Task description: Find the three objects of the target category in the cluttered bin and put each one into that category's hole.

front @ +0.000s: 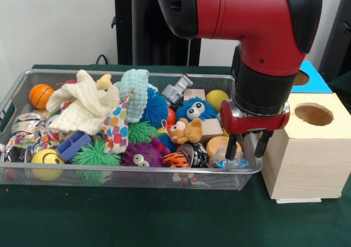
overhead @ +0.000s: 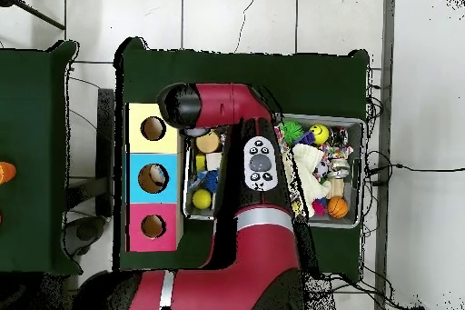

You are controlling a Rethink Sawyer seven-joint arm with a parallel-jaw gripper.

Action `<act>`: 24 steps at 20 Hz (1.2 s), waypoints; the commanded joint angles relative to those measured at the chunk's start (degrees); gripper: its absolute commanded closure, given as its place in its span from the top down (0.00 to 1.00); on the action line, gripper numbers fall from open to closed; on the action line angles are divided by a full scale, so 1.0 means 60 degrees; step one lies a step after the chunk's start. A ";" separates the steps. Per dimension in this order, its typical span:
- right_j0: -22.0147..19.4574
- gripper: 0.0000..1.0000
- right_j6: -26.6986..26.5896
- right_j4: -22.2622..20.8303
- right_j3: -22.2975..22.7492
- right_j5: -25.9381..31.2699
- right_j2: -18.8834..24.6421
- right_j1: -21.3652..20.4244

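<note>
The cluttered bin (front: 137,171), a wide silver wire-mesh tray, is full of mixed toys. My gripper (front: 247,147) hangs at its right end, open and empty, with its fingertips (front: 232,150) just above a clear and blue plastic packet. Balls in the bin include an orange basketball (front: 40,95), a yellow smiley ball (front: 46,159) and a plain yellow ball (front: 216,98). The pale wooden box (front: 307,154) with a round hole (front: 313,114) stands right of the bin. In the overhead view my arm (overhead: 259,165) covers the middle of the bin (overhead: 361,172) and hides the gripper.
A cream cloth (front: 82,105), spiky rubber balls (front: 96,154), a blue furry toy with eyes (front: 196,110) and a small brown bear (front: 186,131) crowd the bin. Overhead shows a row of yellow (overhead: 153,128), blue (overhead: 153,177) and pink (overhead: 153,226) box tops, each with a hole.
</note>
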 commanded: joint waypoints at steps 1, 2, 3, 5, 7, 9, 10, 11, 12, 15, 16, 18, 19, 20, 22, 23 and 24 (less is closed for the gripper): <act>-0.0089 1.00 0.0872 0.0153 -0.0689 0.0675 0.0482 0.0725; -0.0054 1.00 0.0968 0.0163 -0.0703 0.0634 0.0459 0.0789; -0.0050 1.00 0.1015 0.0166 -0.0596 0.0531 0.0464 0.0785; -0.0069 1.00 0.1110 0.0188 -0.0028 0.0256 0.0451 0.0511; -0.0048 1.00 0.1243 0.0167 0.0475 0.0007 0.0346 0.0199; -0.0041 1.00 0.1188 0.0149 0.0616 0.0022 0.0341 0.0084; -0.0029 1.00 0.1179 0.0149 0.0646 0.0046 0.0343 0.0061; -0.0016 1.00 0.1201 0.0146 0.0695 0.0034 0.0331 0.0038; -0.0021 1.00 0.1202 0.0142 0.0718 -0.0021 0.0337 0.0034; -0.0029 1.00 0.1216 0.0161 0.0856 0.0043 0.0315 -0.0062; -0.0022 1.00 0.1230 0.0181 0.0968 0.0126 0.0291 -0.0177; -0.0009 1.00 0.1214 0.0225 0.1277 0.0374 0.0223 -0.0552; 0.0008 1.00 0.1180 0.0228 0.1374 0.0583 0.0156 -0.0755; 0.0000 1.00 0.1082 0.0206 0.1487 0.0689 0.0133 -0.0953; -0.0102 1.00 0.0829 0.0198 0.1579 0.0935 0.0159 -0.1182; -0.0218 1.00 0.0657 0.0197 0.1670 0.0942 0.0229 -0.1253; -0.0333 1.00 0.0476 0.0193 0.1676 0.1022 0.0291 -0.1270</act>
